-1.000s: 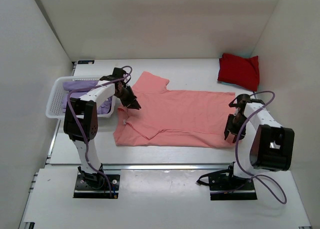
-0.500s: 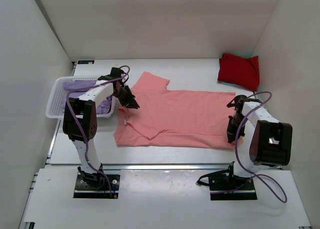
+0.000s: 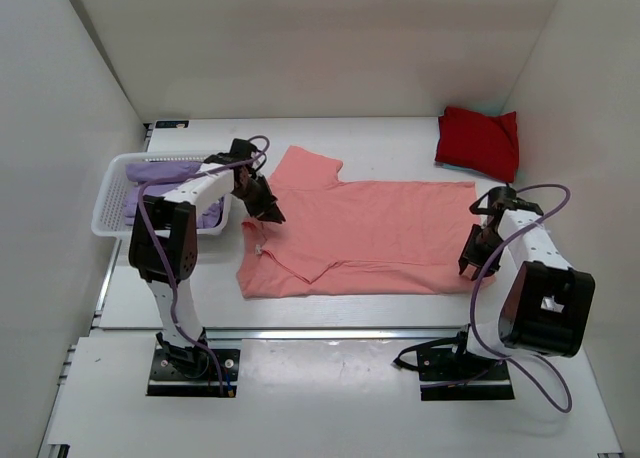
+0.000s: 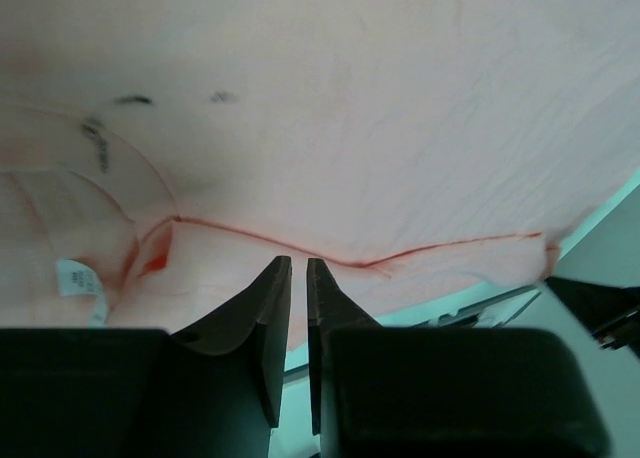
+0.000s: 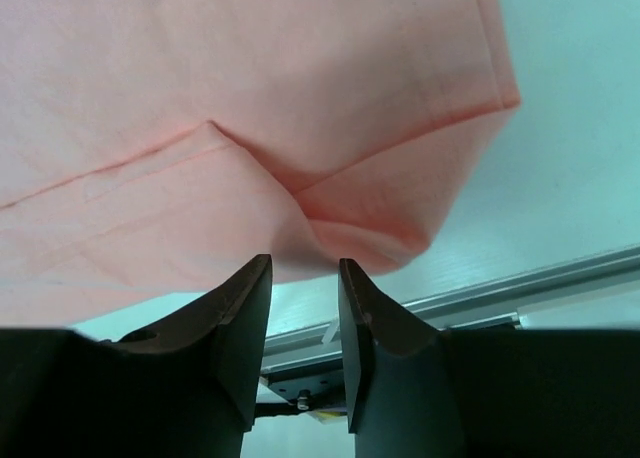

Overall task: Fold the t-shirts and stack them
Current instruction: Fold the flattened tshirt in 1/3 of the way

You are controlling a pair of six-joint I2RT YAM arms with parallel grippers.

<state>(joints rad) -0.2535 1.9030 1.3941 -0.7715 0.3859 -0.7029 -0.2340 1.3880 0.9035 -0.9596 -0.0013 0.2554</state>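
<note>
Lying flat: pink shirt (image 3: 360, 233), soft, light, limp. Left gripper (image 4: 298, 278) hovering nearly shut, empty, near collar; right gripper (image 5: 303, 278) gaping narrowly at hem corner, grip unclear.

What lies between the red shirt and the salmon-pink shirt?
Only bare table separates the red shirt from the salmon-pink shirt, seen from the top camera.

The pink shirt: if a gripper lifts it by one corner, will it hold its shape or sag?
Probably sag: the pink shirt lies flat and thin on the table, and its hem corner already curls and droops in the right wrist view. It looks light, so a pull likely drags it along. The folded-in sleeve suggests that it creases easily.
</note>
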